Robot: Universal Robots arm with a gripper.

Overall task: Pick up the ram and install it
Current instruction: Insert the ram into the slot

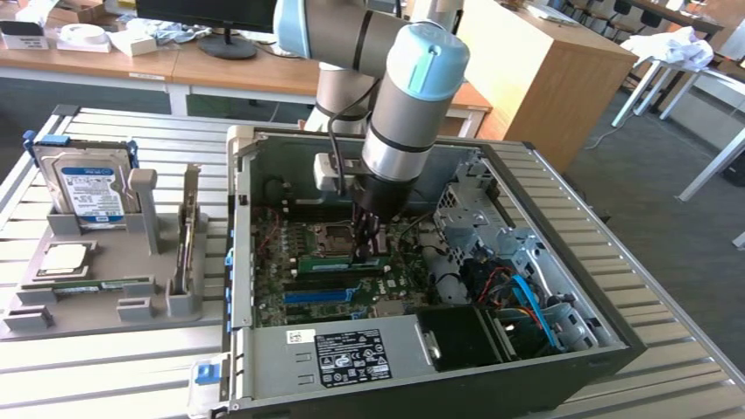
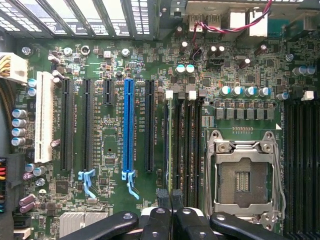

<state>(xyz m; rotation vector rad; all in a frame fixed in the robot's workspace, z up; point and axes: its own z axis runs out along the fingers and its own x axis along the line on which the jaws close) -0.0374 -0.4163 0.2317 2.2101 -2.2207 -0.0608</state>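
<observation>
Ram [image 1: 331, 260] is standing on edge in a memory slot, sitting just at six o'clock of the empty processor socket [image 1: 331, 236] in the exterior view, inside the open computer case [image 1: 559, 205]. The arm is reaching straight down, and its claw [image 1: 370, 253] is pinching narrow, fingers together, a little to the three o'clock side of the ram's middle. From the wrist, the ram [image 2: 168, 145] is showing as a thin pale edge running to the claw [image 2: 171, 196]. Whether the tips are nipping it or only bearing on it, I cannot tell. Pushing off the middle is risking a crooked seat, with one end latching and the other riding high, or the board bowing if its notch is misaligned.
</observation>
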